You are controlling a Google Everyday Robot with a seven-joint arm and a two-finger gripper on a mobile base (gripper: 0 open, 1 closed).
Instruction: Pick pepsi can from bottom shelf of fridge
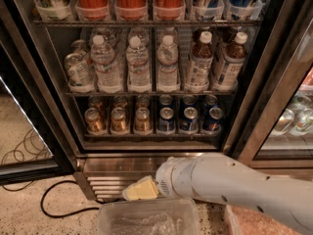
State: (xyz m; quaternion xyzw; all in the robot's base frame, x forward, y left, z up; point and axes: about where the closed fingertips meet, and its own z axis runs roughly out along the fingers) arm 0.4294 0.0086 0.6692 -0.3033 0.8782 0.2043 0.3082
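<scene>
From where I stand, the fridge (257, 92) faces me with its shelves in plain view. The arm (230, 185) comes in low from 4 o'clock and ends in the tool (142, 190). The tool hangs in front of the ribbed steel base (105, 180), just above a clear plastic bin (146, 219), and points toward 9 o'clock. Whether the tool is wide or narrow I cannot tell. It carries nothing that I can see.

The bottom shelf (151, 137) holds gold cans (118, 120) on its left half and blue cans on its right. The pepsi can (166, 121) I would go for is the front one of the leftmost blue row. It stands upright, long axis vertical, with a gold can just beside it at 9 o'clock and another blue can at 3 o'clock.

From the tool, that can lies at about 1 o'clock, higher and deeper into the fridge, well apart from it. By my judgement the tool aims along the fridge front, not into it. So the coming move calls for lifting it to shelf height, turning it to face inward and closing on the can from the front across its upright body. The tight neighbours on both sides are the likely trouble. The water bottles (138, 65) on the rack above leave little headroom.
</scene>
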